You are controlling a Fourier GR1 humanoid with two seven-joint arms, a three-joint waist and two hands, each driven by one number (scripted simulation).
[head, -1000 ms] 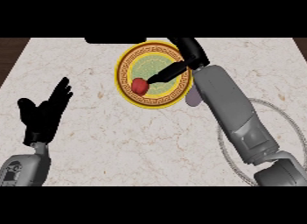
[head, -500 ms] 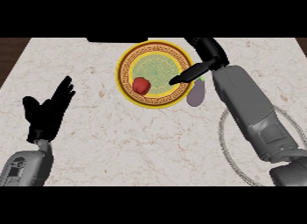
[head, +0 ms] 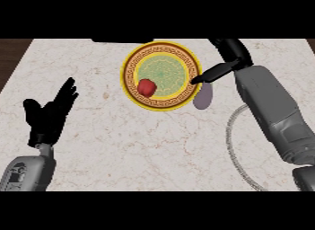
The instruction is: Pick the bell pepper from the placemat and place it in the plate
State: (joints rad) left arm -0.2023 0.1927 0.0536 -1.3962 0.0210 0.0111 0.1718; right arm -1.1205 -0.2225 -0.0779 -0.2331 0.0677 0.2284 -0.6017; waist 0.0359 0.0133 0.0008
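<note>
While apart, bell pepper [head: 146,87] lies left of right hand [head: 227,57].

The right forearm [head: 279,117] covers most of the placemat [head: 238,148], leaving only a pale curved rim, itself cut off low in the head view. A dark object [head: 123,40] at the counter's far edge is too cropped to identify. The right hand [head: 229,56] overlaps the plate [head: 161,75] rim, its fingers too dark to read.
</note>
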